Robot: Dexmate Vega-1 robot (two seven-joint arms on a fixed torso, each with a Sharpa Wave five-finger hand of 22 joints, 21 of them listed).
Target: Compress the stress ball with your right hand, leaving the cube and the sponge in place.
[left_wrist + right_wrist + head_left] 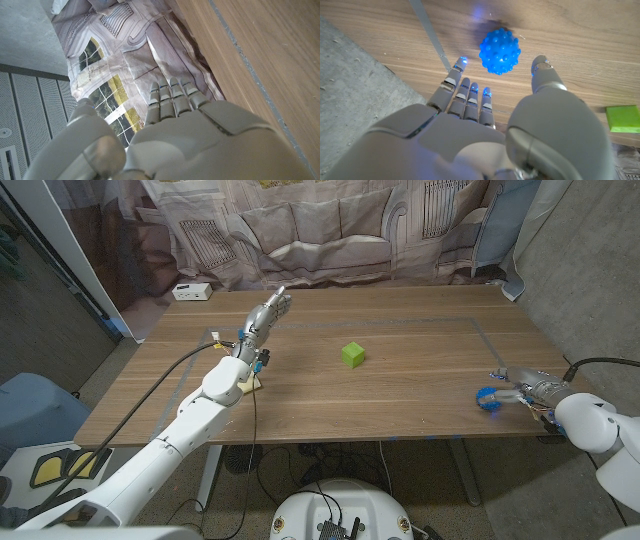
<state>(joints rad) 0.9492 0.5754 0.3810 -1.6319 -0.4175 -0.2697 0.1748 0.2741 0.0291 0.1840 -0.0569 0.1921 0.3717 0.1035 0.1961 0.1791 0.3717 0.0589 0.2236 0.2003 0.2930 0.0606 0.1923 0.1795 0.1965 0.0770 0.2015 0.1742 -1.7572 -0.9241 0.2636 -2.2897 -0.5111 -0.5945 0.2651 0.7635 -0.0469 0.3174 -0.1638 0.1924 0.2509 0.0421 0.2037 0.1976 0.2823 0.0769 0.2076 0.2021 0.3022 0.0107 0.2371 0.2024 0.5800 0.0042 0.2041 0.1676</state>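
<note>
Stress ball [500, 51] between right hand [490, 125] fingertips

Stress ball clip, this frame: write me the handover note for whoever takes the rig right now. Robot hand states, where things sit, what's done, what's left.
Right robot hand: open, fingers spread toward the blue stress ball, not yet closed on it; contact cannot be told.
Left robot hand: open, holding nothing, raised over the table's far left part.
Stress ball: on the table near the right edge, just in front of the right hand.
Green cube: mid-table, untouched.
Sponge: a yellowish piece beside the left forearm may be it; cannot confirm.
Done: the approach to the ball.
Left: close the right hand on the ball and squeeze.
</note>
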